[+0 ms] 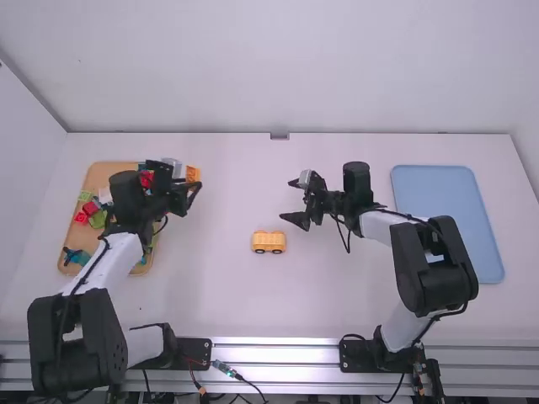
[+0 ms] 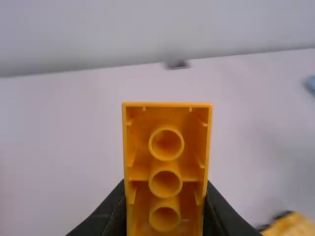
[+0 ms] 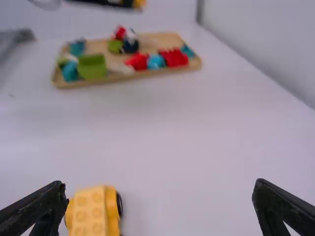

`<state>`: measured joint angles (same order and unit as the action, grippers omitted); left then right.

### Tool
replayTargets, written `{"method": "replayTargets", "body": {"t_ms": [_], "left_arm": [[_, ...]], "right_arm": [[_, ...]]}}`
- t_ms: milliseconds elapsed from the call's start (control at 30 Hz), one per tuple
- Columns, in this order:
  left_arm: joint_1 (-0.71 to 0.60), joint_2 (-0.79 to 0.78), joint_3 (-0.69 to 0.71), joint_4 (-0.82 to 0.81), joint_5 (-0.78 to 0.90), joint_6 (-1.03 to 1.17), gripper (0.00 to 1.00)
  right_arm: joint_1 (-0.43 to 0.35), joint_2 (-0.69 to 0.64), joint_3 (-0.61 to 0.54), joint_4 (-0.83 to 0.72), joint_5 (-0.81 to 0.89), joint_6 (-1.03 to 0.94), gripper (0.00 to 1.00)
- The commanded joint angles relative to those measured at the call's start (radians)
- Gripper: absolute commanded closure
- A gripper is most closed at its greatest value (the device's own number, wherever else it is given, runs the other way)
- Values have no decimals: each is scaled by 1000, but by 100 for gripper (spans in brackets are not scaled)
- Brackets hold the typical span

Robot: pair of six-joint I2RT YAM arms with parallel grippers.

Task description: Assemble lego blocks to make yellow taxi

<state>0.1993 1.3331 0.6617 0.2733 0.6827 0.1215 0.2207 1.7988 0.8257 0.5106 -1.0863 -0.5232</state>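
Chassis (image 1: pixel 269 242), yellow and wheeled, sits on the desk (image 1: pixel 210 295) with its long axis running left to right; the right pincer (image 1: pixel 293 200), spread wide and empty, is nearer, just beyond it and to its right. Well to the chassis's left and farther out, the left pincer (image 2: pixel 165 201) grips a yellow block (image 2: pixel 165 116), which probably needs carrying rightward and lining up with the chassis's length.

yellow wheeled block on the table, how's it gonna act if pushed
The yellow wheeled block will probably roll if pushed lengthwise, since it stands on black wheels. Its moulded, studded body looks stiff, and sitting long and low, it seems unlikely to tip.
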Motion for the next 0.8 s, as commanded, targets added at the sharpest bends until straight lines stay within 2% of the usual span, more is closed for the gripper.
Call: {"method": "replayTargets", "body": {"t_ms": [0,100,233,433,467,600,767], "left_arm": [[-79,5,-34,73,235,-9,98],[-167,51,-48,201,294,-62,98],[-247,113,-50,345,370,-102,98],[-332,211,-26,497,441,-130,98],[-336,216,-24,504,448,-131,98],[-366,260,-14,585,480,-131,98],[-369,285,-14,650,486,-130,98]], "right_arm": [[-4,-17,26,86,-238,143,1],[-3,-17,26,238,-271,287,1],[-3,-17,26,361,-308,376,0],[23,-17,26,529,-303,603,8],[25,-17,26,537,-300,620,8],[50,-18,26,559,-301,684,20],[64,-17,26,552,-305,685,25]]}}
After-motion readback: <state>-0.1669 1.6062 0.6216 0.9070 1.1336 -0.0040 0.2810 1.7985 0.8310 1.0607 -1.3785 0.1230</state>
